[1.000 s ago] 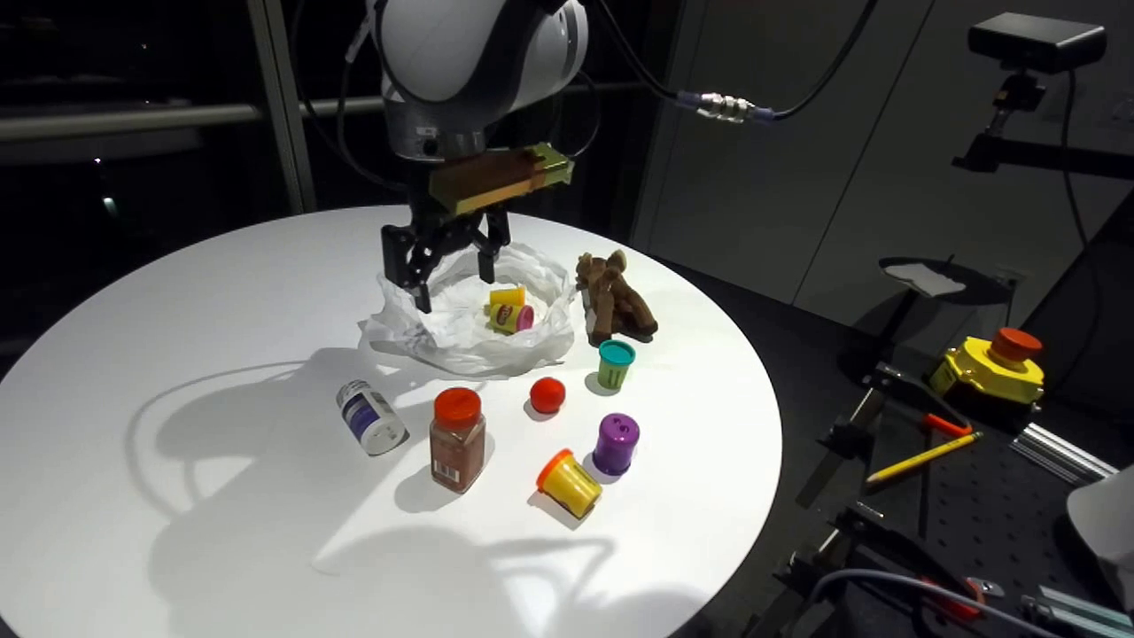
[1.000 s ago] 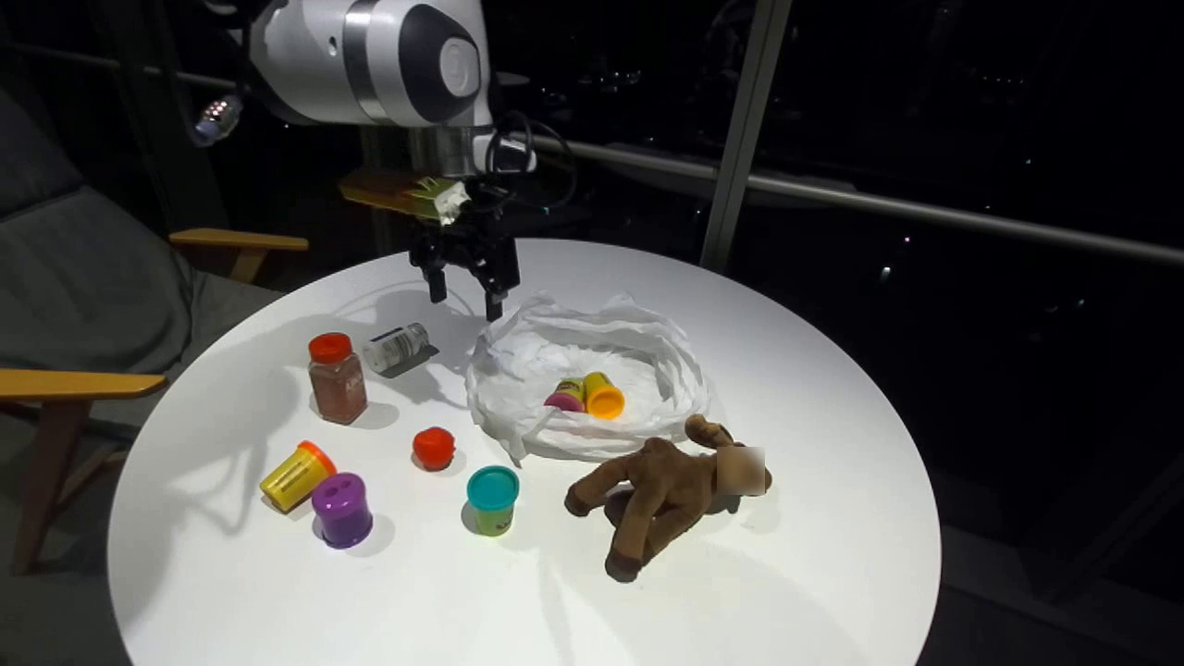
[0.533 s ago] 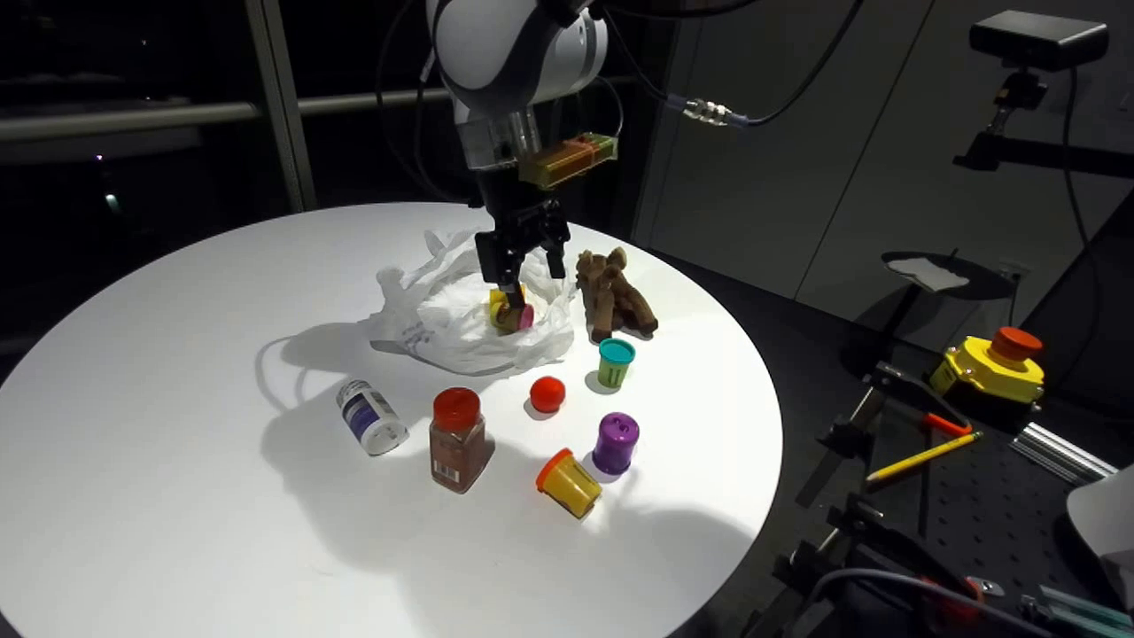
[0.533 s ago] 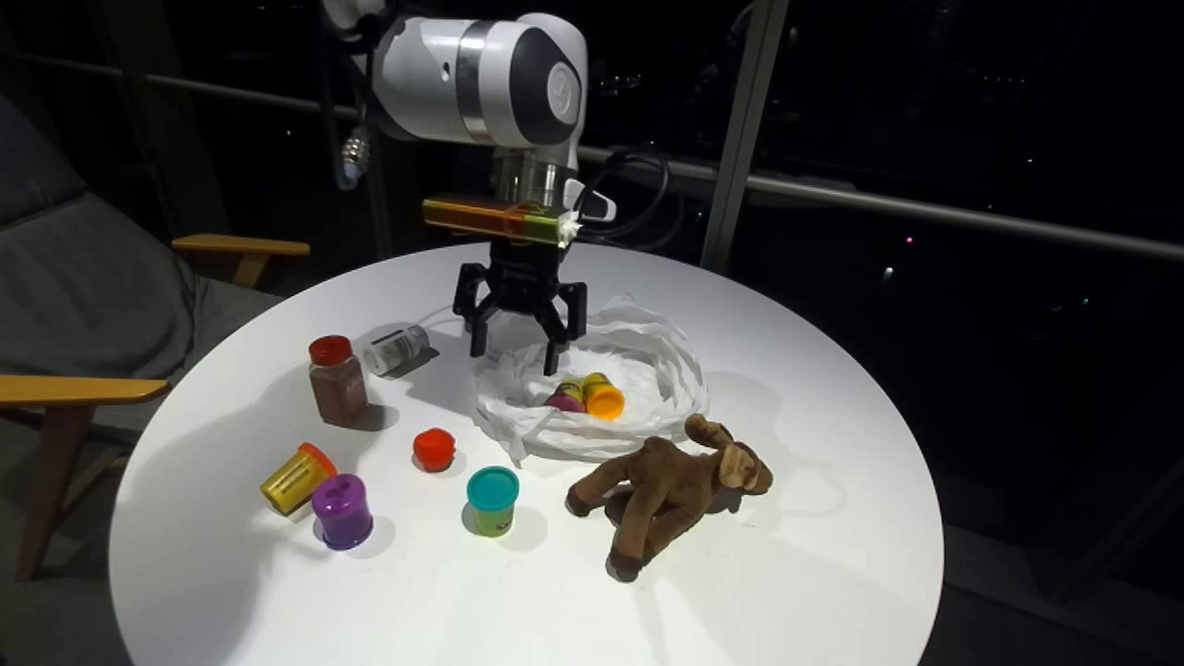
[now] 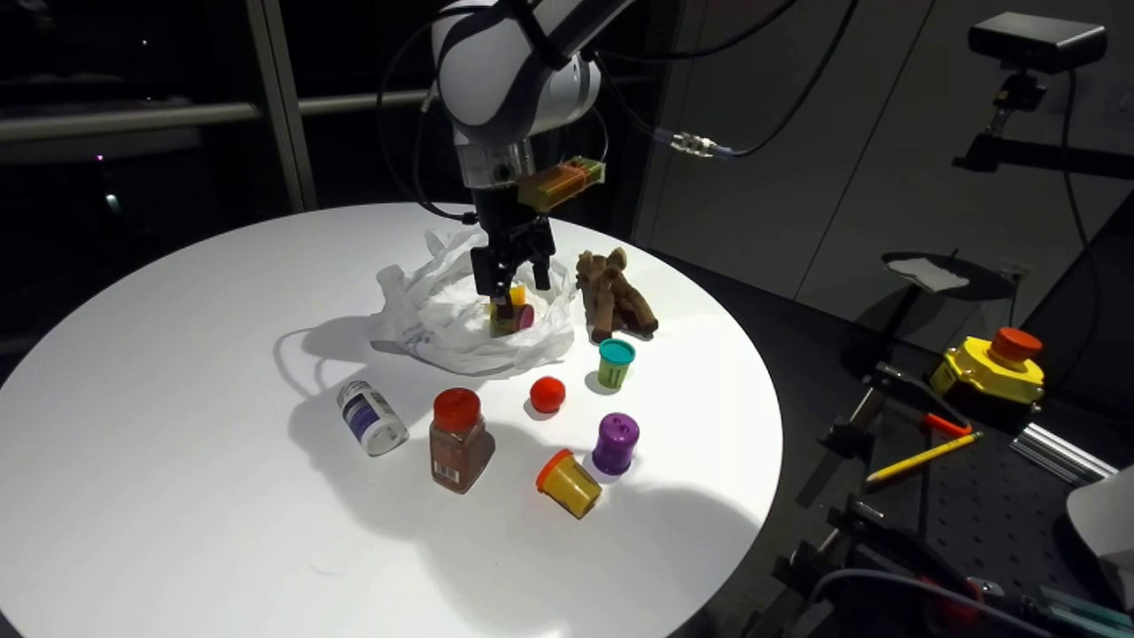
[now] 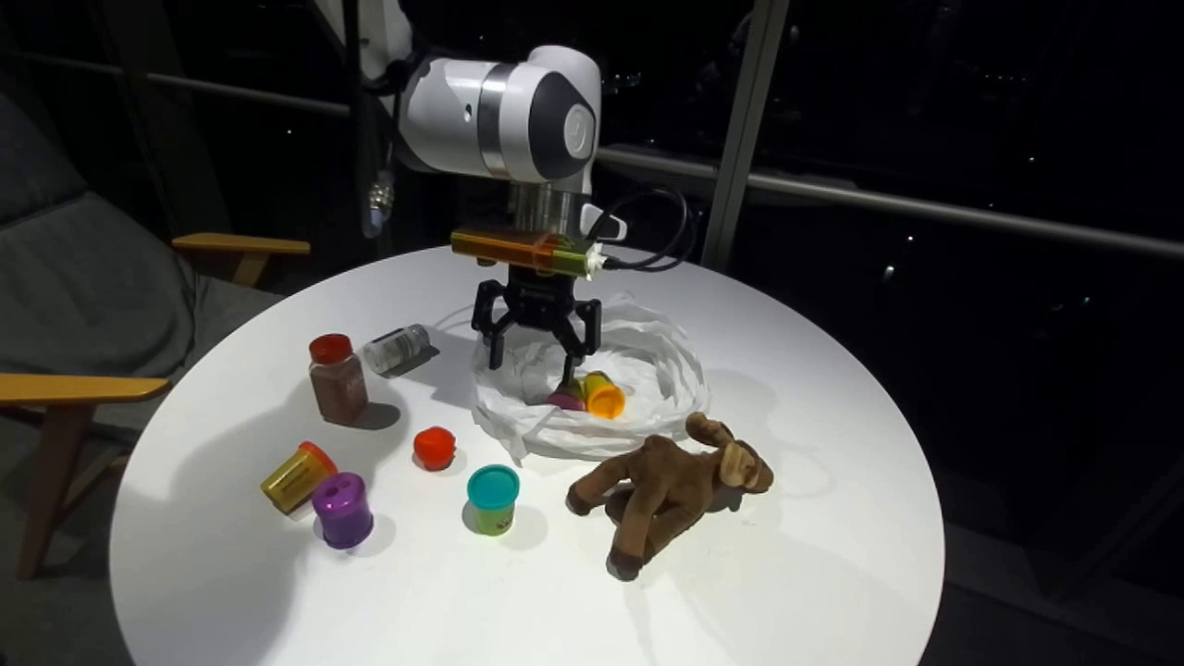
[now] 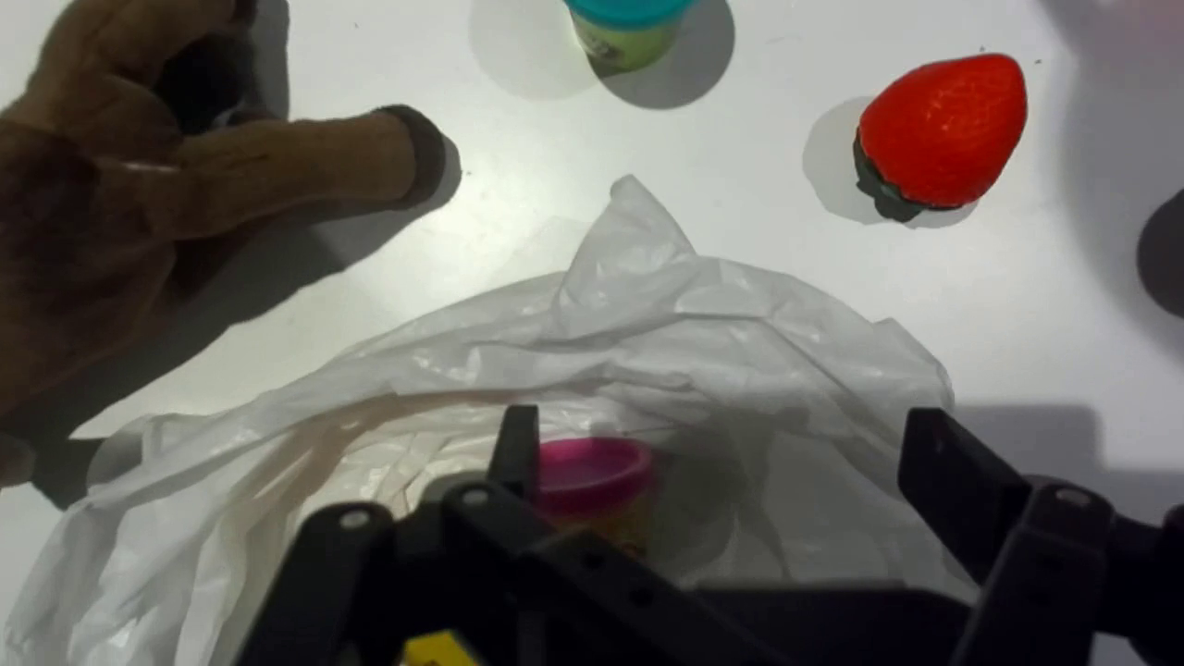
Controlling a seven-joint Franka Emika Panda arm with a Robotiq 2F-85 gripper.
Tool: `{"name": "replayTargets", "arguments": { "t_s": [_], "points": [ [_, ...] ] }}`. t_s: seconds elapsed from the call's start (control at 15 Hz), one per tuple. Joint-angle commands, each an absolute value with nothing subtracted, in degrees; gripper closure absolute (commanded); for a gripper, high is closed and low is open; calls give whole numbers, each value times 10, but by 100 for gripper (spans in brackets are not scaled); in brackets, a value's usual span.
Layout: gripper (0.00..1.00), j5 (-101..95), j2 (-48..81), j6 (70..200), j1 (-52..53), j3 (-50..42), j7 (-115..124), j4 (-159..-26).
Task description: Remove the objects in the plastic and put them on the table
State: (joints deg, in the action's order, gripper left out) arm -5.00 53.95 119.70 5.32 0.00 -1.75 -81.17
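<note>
A white plastic bag (image 5: 412,330) lies spread open like a nest on the white round table (image 6: 444,601). In it lie two small yellow tubs side by side. One has a pink lid (image 6: 565,401) and also shows in the wrist view (image 7: 592,474). The other has an orange-yellow lid (image 6: 606,401); only a yellow corner (image 7: 437,649) shows in the wrist view. My gripper (image 6: 532,363) is open and empty, low over the bag. In the wrist view the gripper (image 7: 726,446) has its left finger in front of the pink-lidded tub, partly hiding it. The right finger is over the bag's side.
A brown plush animal (image 6: 661,486) lies close beside the bag. A teal-lidded tub (image 6: 493,499), a red strawberry (image 7: 948,129), a purple container (image 6: 342,511), an orange-lidded yellow tub (image 6: 296,479), a red-capped jar (image 6: 339,384) and a white bottle (image 6: 396,350) are on the table.
My gripper has moved from the bag's edge to over the bag and come down close to the tubs. It stays open. The tubs and the other table objects have not visibly moved.
</note>
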Motion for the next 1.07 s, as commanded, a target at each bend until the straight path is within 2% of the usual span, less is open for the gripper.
{"name": "replayTargets", "arguments": {
  "t_s": [0.0,0.47,0.53,0.6,0.73,1.0],
  "points": [
    [0,-51,563,1264,55,-5,13,-799],
    [0,-58,593,1337,59,-35,58,-796],
    [5,-58,595,1339,59,-38,61,-796],
    [26,-58,599,1340,58,-40,63,-793],
    [30,-54,599,1342,55,-41,66,-793],
    [63,-47,595,1347,50,-36,68,-792]
  ]
}}
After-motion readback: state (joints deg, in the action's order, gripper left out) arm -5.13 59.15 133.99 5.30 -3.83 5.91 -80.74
